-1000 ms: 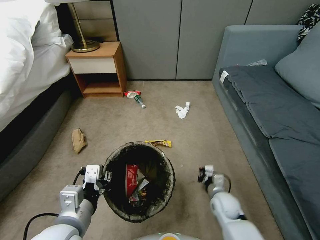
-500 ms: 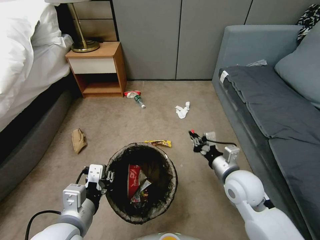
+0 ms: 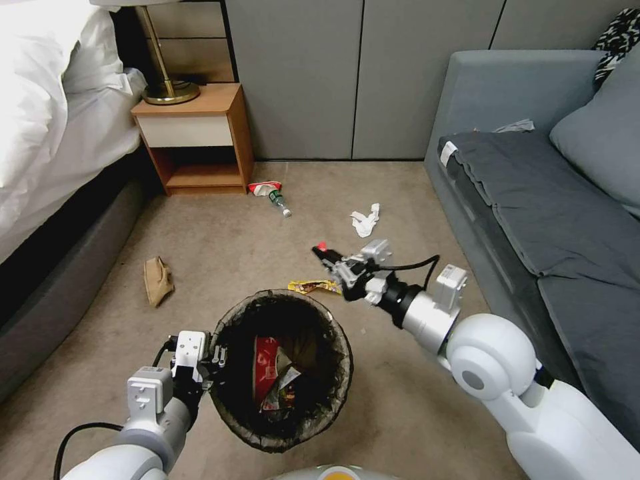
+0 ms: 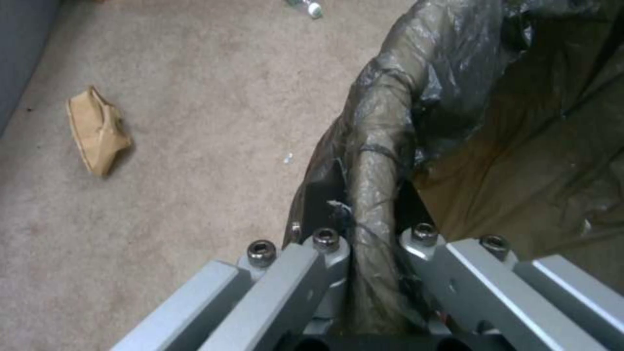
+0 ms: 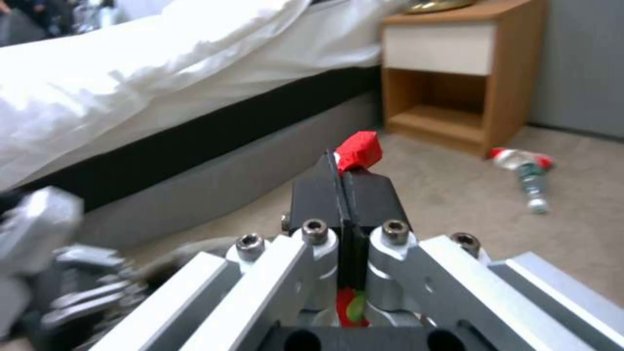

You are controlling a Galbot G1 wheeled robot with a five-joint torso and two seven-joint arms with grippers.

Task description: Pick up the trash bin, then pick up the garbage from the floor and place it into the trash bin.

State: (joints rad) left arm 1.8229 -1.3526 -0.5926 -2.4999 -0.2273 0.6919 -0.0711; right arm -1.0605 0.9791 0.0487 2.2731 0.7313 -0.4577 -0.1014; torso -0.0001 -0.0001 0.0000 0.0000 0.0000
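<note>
Two grippers in play. Nearest, left gripper (image 3: 212, 357) clamped on the bag-covered rim of the trash bin (image 3: 283, 433), one finger (image 4: 305, 273) outside and the other inside, the dark liner pinched flat between them. Inside the bin, red packets (image 3: 265, 363) and other wrappers. Just beyond the bin's far rim, flat on the carpet (image 3: 220, 247), a yellow snack wrapper (image 3: 312, 287). Above that wrapper, right gripper (image 3: 327, 255) reaching forward and leftward, pads pressed together on a small red scrap (image 5: 358, 150) poking out past the fingertips; possibly more of the same red piece down between the fingers near the base, though too blurred to tell. Off to the left, a brown paper bag (image 3: 157, 281). Farther on, a white crumpled tissue (image 3: 365, 221), then a small plastic bottle (image 3: 279, 201) touching a red packet (image 3: 261, 187) beside the wooden nightstand (image 3: 193, 133).
</note>
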